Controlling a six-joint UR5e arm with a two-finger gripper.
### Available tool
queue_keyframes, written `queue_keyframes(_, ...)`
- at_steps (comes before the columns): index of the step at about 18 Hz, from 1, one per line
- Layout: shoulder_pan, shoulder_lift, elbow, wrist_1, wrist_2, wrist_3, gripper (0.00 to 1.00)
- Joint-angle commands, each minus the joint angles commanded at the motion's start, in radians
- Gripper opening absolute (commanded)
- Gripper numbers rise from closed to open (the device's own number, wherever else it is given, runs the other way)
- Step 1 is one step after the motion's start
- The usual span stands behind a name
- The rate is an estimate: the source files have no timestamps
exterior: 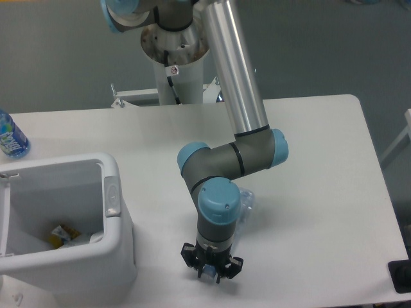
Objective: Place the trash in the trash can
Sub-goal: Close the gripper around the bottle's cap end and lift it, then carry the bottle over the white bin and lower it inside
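- Gripper (pixel 211 272): points straight down near the front edge of the table; its two fingers are drawn in close, with a pale bluish-white piece pinched between their tips. This looks like the cap end of the bottle, so the jaws appear closed on it, though the contact itself is small and partly hidden by the wrist.
- Clear crushed plastic bottle (pixel 245 202): lies on the table under the arm. Only a translucent stretch shows at about 2 o'clock from the wrist housing; the rest is covered by the wrist. Its label cannot be read here.
- Wrist housing (pixel 218 204): a grey cylinder with a light-blue cap, directly above the gripper.
- Forearm (pixel 235 74): a silver tube rising toward 12 o'clock, meeting a grey elbow joint with blue end caps.
- Table (pixel 314 173): white, with rounded corners.
- Trash can (pixel 112 221): a large white bin with a thick rim, at 9 o'clock from the gripper and well apart from it; a grey oval recess shows on the side facing the arm.
- Inside the bin: a small crumpled item (pixel 65 235) with white and yellow patches lies on the bottom.
- Blue-label bottle (pixel 9 136): stands at the far left table edge, at about 10 o'clock from the gripper, beyond the bin.
- Robot pedestal (pixel 175 61): white column behind the table at 12 o'clock.
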Motion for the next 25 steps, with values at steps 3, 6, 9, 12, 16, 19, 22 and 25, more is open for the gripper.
queue_keyframes(3,0.000,0.003,-0.002,0.000,0.000,0.000,0.29)
queue_keyframes(6,0.000,0.009,-0.002,0.000,0.000,0.003,0.28)
queue_keyframes(9,0.002,0.006,0.014,0.000,0.000,0.002,0.28)
queue_keyframes(12,0.003,0.023,0.054,0.003,-0.002,0.000,0.28)
queue_keyframes(16,0.041,0.121,0.083,0.026,-0.052,-0.034,0.28)
queue_keyframes(19,0.064,0.149,0.149,0.028,-0.100,-0.159,0.28)
queue_keyframes(22,0.066,0.150,0.247,0.032,-0.104,-0.250,0.28)
queue_keyframes(25,0.064,0.159,0.310,0.090,-0.104,-0.386,0.28)
